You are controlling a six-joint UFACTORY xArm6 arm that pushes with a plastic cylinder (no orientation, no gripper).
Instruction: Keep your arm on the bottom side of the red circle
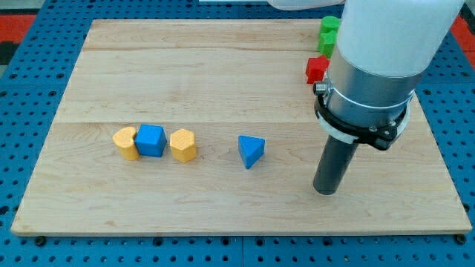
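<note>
**Non-task items on desk**

Wooden desk (223, 67). Left of centre, a row: yellow block (125, 142) touching blue cube (151, 140), yellow hexagon block (183, 144) just beside. Blue triangle block (251, 151) apart, rightward. Two green blocks (327, 33) at view's top right, partly hidden.

Light wooden board (223, 74) sits on blue perforated pegboard (22, 89), red patch (15, 22) past the top-left corner; even lighting.

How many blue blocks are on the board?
2. A blue cube sits between two yellow blocks at the view's left, and a blue triangle lies nearer the middle. The arm may hide others.
</note>
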